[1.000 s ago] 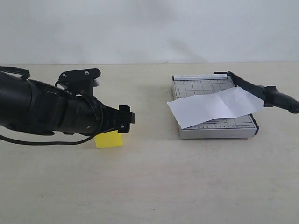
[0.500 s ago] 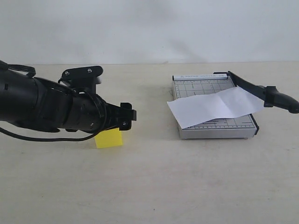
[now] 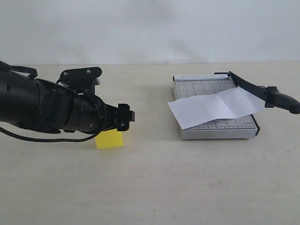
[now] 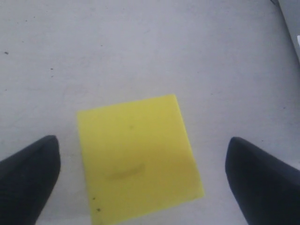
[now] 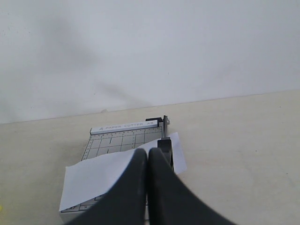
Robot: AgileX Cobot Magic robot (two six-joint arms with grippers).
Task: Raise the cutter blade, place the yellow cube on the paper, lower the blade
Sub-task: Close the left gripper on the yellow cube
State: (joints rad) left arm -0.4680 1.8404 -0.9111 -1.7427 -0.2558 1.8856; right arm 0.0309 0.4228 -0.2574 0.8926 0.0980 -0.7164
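The yellow cube (image 3: 108, 139) rests on the table at the left, partly behind my left arm. My left gripper (image 3: 126, 118) hovers just above it. In the left wrist view the yellow cube (image 4: 138, 161) lies between the two dark fingertips (image 4: 30, 176) of my left gripper (image 4: 143, 164), which is open and not touching it. The paper (image 3: 216, 107) lies across the grey trimmer base (image 3: 220, 131). The cutter blade (image 3: 255, 89) angles off the base's right side, handle outermost. My right gripper (image 5: 148, 153) is shut with nothing in it, in front of the paper (image 5: 108, 173) and blade (image 5: 165, 145); the exterior view does not show it.
A black cable (image 3: 47, 140) loops along my left arm. A pale wall (image 3: 150, 28) closes off the far edge. The table (image 3: 154, 187) runs between cube and trimmer.
My left arm has shifted slightly over the cube. The cube, paper, trimmer and blade have not moved.
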